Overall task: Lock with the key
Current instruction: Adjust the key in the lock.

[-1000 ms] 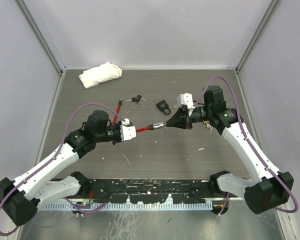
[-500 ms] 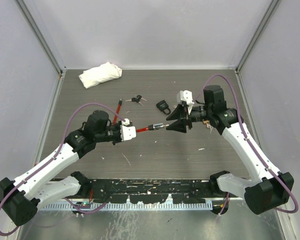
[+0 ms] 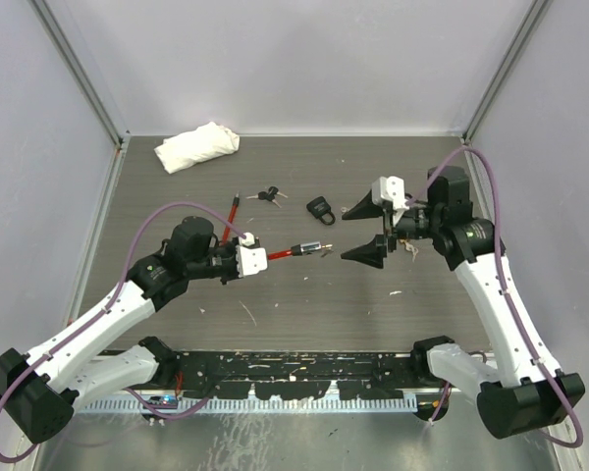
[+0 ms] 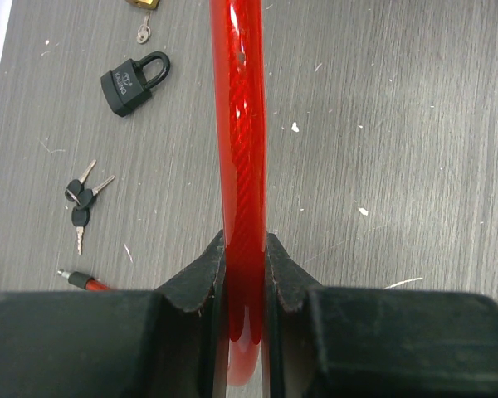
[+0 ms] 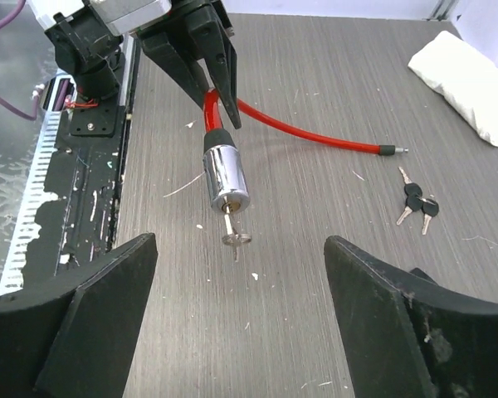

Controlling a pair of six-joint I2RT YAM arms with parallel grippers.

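Left pincer (image 4: 245, 257) pinched the red cable (image 4: 239, 124) near its chrome lock barrel (image 5: 226, 178); the key (image 5: 235, 238) sat inserted in the barrel's face, over the middle of the desk (image 4: 382, 124); right pincer (image 3: 361, 233) stood spread wide, facing the key but apart from it.

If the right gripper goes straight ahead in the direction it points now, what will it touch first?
Most likely the small key sticking out of the chrome lock cylinder, straight ahead of the open right gripper. The left gripper holds the red cable behind it. Height is hard to judge.
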